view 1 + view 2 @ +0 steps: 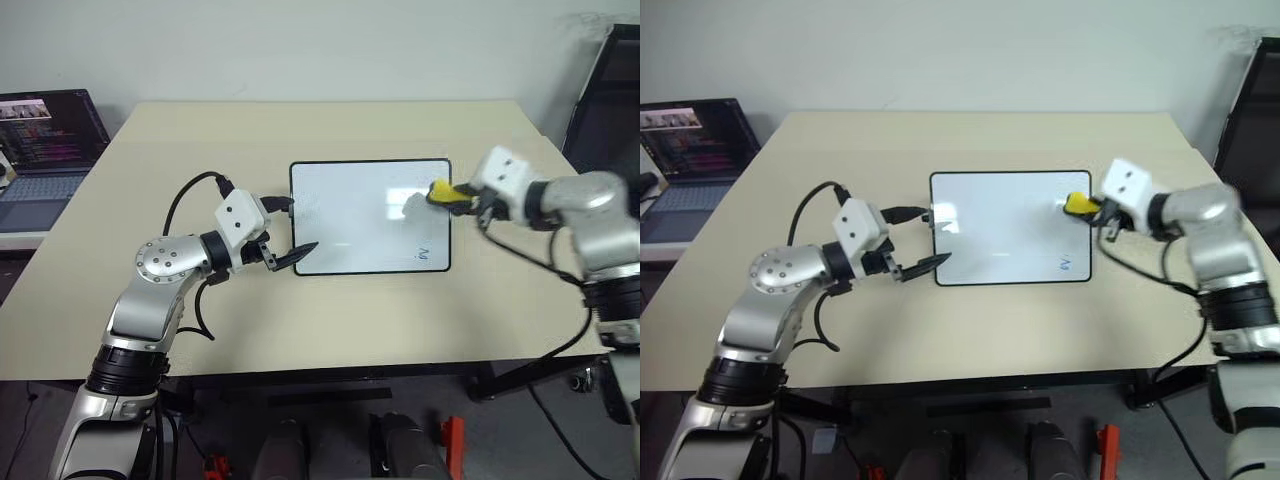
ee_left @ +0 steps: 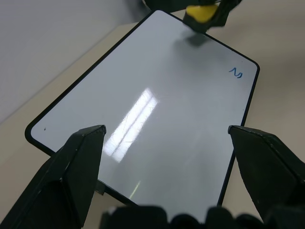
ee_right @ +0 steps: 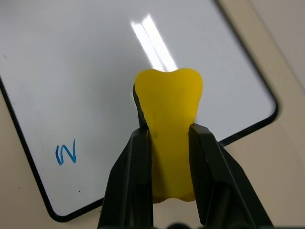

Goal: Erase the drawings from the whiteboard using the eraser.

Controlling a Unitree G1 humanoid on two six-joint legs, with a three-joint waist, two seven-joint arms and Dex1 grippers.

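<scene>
1. Eraser (image 3: 167, 138) looks soft and squishy, light too; it's pinched mid-body by the right gripper (image 1: 462, 201), hanging over the whiteboard's (image 1: 350, 215) right edge.
2. One blue zigzag (image 1: 423, 255) sits in the near right corner.
3. Left gripper (image 1: 285, 232) is spread wide around the board's left edge, arm reaching in low.
</scene>
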